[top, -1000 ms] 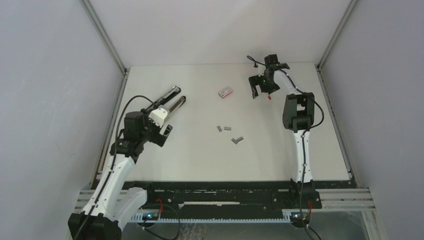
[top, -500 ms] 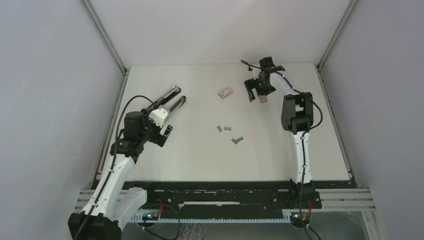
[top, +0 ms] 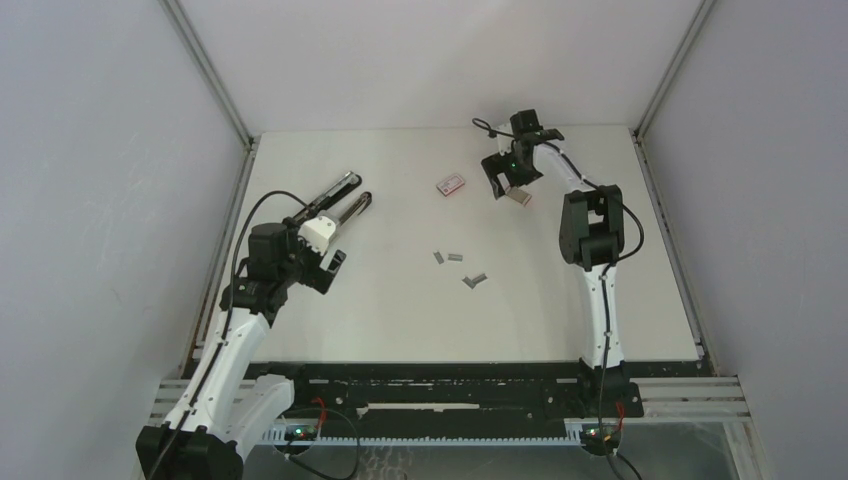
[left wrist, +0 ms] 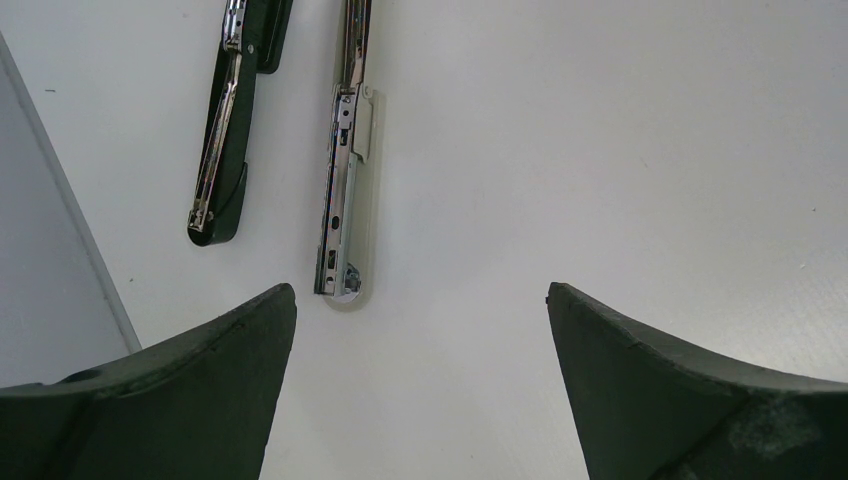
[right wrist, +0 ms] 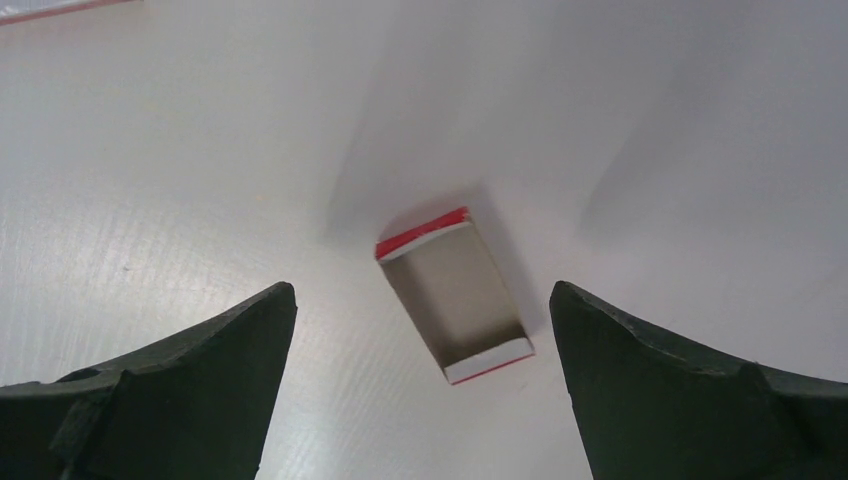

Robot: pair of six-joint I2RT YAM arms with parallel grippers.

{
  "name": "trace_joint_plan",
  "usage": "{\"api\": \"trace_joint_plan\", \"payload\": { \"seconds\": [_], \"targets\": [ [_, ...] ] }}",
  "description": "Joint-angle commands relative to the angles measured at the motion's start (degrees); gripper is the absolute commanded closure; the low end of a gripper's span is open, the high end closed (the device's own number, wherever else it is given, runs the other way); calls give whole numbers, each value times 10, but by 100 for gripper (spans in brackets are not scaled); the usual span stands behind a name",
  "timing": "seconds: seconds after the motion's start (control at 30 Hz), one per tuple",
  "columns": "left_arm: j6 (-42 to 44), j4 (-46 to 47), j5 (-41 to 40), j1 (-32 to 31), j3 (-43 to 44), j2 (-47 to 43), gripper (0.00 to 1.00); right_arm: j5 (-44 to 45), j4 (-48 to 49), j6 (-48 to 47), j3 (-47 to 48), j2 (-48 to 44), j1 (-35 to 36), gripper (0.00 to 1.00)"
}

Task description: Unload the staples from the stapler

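Two staplers lie side by side at the far left. In the left wrist view they are a black one (left wrist: pixel 228 130) and a pale one, each with its own metal rail (left wrist: pixel 343 170). The staples (top: pixel 455 257) are small grey strips in a few pieces at the table's middle, with another piece (top: pixel 474 280) nearby. My left gripper (top: pixel 322 243) is open and empty just short of the staplers' near ends (left wrist: pixel 420 290). My right gripper (top: pixel 505 183) is open and empty (right wrist: pixel 421 288), hovering over a small empty red-edged box tray (right wrist: pixel 455 297).
The tray (top: pixel 518 197) lies at the far right of centre. A second small reddish box (top: pixel 452 184) lies left of it. Grey walls and metal rails enclose the white table (top: pixel 400 320). The left rail (left wrist: pixel 60 200) runs close beside the staplers.
My right gripper has moved slightly left and hangs over the small box tray. The left arm and staplers have not moved.
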Motion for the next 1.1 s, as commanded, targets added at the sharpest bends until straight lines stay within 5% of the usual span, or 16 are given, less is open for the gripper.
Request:
{"api": "trace_joint_plan", "payload": {
  "seconds": [0.0, 0.47, 0.87, 1.07],
  "targets": [
    [7, 22, 13, 3, -8, -6, 0, -12, -3, -4, 37, -1, -11, 3],
    [8, 19, 18, 3, -9, -2, 0, -85, -90, -186, 45, 20, -6, 12],
    [9, 18, 18, 3, -9, 1, 0, -71, -87, -234, 26, 17, 14, 16],
    [9, 18, 19, 3, -9, 1, 0, -71, -89, -279, -1, 6, 31, 32]
  ]
}}
